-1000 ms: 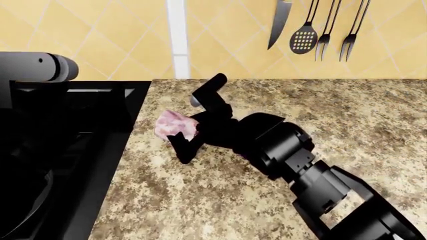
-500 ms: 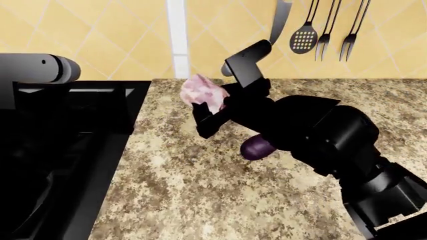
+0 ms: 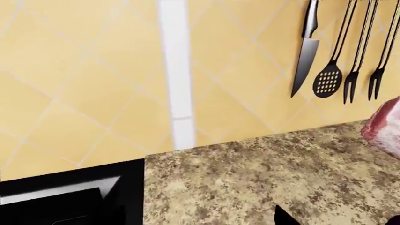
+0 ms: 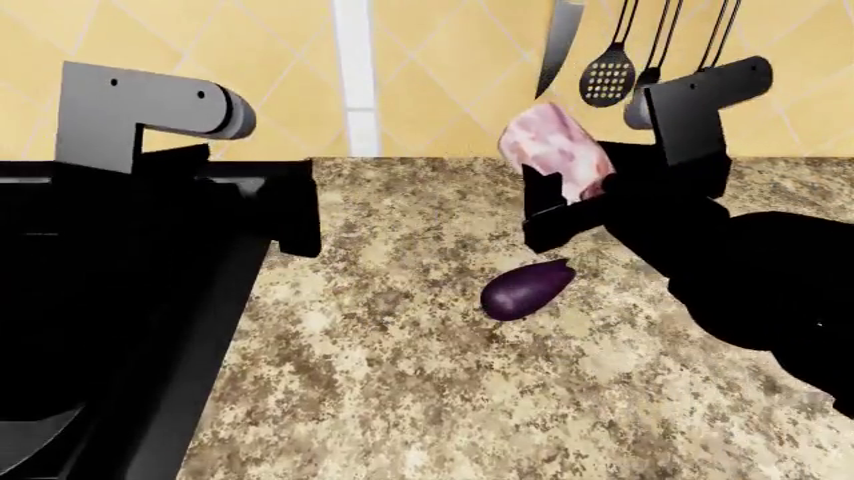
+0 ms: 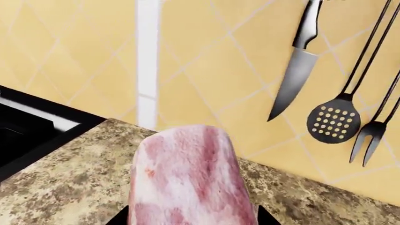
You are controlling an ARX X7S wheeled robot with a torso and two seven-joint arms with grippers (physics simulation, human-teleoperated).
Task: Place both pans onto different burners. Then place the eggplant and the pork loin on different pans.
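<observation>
Pork loin (image 4: 561, 150): pink, marbled block, clenched between the jaws of the right gripper (image 4: 577, 195) and held clear above the granite counter (image 4: 400, 380), in front of the tiled wall. In the right wrist view it fills the lower centre (image 5: 187, 178).

Eggplant (image 4: 525, 288): lies on the counter, below and apart from the lifted meat, untouched.

Handling: the grip is to be kept firm and the load level during carriage toward the stove (image 4: 120, 300); release is judged best made low over a pan.

Pans: only a dark curved edge (image 4: 34, 440) is seen at the lower corner; contents cannot be told.

Left gripper: jaws open and empty.
</observation>
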